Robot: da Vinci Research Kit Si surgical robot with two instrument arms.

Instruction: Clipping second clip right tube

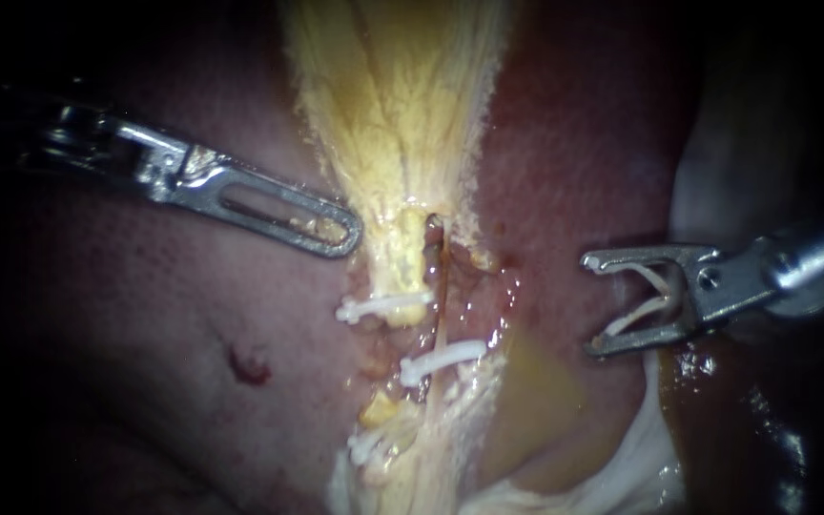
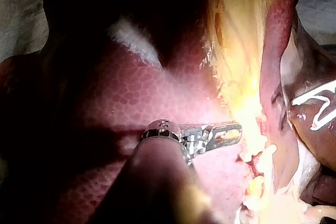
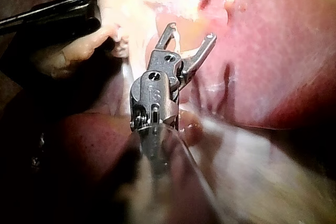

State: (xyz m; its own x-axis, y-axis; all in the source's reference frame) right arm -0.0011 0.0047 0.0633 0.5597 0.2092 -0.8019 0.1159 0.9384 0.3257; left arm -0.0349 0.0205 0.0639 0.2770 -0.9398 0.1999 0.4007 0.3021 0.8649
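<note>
Pale yellow fibrous tissue (image 1: 393, 95) narrows down into two tubes on the liver (image 1: 145, 401). The thicker yellow left tube (image 1: 398, 257) carries a white clip (image 1: 383, 307). The thin brownish right tube (image 1: 437, 286) carries a white clip (image 1: 441, 360) lower down. A third white clip (image 1: 374, 443) lies below both. My left instrument (image 1: 340, 234) has its slotted jaws shut, its tip at the left edge of the yellow tissue (image 2: 239, 128). My right instrument (image 1: 590, 303) stands well right of the tubes, its jaws wide apart around a white clip (image 1: 646, 303) held between them (image 3: 190, 31).
A small red spot (image 1: 250, 367) marks the liver left of the clips. Yellowish fluid (image 1: 536, 391) pools between the tubes and my right instrument. White tissue (image 1: 622, 477) lies at the lower right.
</note>
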